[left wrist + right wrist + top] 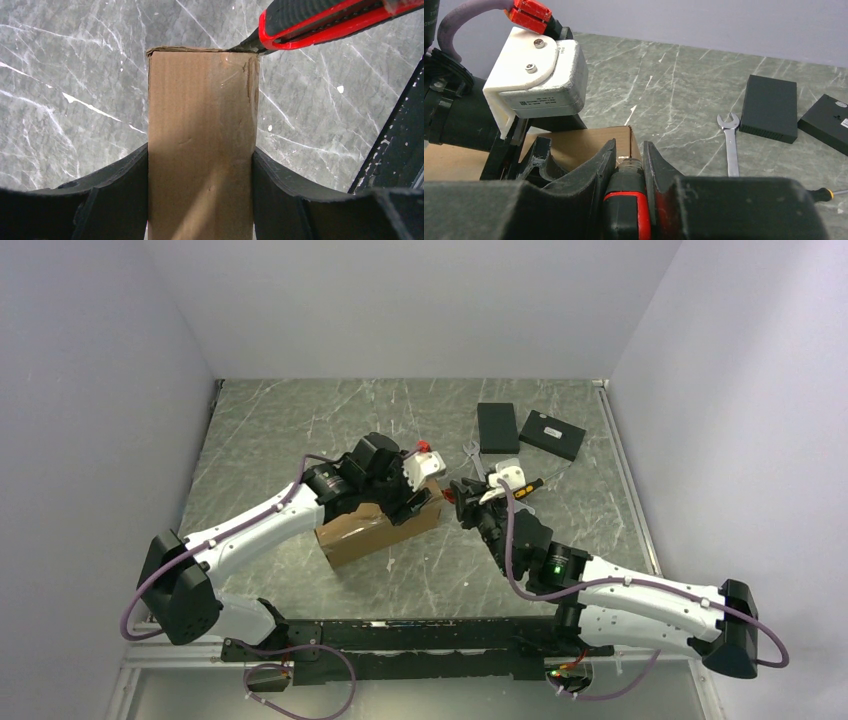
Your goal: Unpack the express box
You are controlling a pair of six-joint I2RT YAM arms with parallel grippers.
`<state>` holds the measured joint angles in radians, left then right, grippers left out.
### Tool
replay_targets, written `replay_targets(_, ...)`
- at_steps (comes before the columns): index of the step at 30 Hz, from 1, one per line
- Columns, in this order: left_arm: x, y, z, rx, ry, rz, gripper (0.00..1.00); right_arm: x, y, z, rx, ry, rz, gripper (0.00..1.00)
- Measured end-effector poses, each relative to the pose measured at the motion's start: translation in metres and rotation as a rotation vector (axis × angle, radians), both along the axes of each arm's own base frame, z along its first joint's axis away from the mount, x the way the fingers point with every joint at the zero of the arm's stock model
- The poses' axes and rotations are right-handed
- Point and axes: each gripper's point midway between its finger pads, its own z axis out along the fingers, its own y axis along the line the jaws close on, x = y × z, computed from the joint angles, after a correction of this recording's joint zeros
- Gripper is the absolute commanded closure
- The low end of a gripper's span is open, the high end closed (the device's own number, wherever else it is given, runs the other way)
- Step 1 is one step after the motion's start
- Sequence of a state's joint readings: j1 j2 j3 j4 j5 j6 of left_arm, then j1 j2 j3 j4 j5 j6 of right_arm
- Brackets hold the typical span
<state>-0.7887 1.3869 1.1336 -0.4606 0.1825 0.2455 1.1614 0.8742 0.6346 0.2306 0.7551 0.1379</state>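
Grey marbled worktop (300, 420); express box (375, 530) mid-surface, clamped across its width by left hand (201, 160). Right hand (629, 160) grips red-black knife (320, 20), tip at box corner. Risk: blade skids off cardboard toward left hand.

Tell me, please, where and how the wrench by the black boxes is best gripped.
Likely mid-shank, from above, closing across the narrow width: the wrench lies flat on the table, and its slim straight shank sits apart from the nearer black box.

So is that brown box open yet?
Shut: the express box has a flat, unbroken top; the knife tip sits at its corner.
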Motion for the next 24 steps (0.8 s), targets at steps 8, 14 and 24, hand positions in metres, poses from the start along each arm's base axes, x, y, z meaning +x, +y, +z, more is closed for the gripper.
replay_targets(8,-0.002,-0.003,-0.001,-0.007,0.008,-0.018,0.59,-0.001,0.000,0.004,-0.019,-0.013,0.007,1.00)
replay_targets(14,0.000,-0.007,0.002,-0.020,0.004,-0.026,0.58,0.004,0.002,0.019,-0.090,-0.029,-0.014,1.00)
replay_targets(24,0.005,-0.013,0.000,-0.015,0.012,-0.016,0.49,0.004,-0.030,0.081,0.028,-0.083,-0.126,1.00)
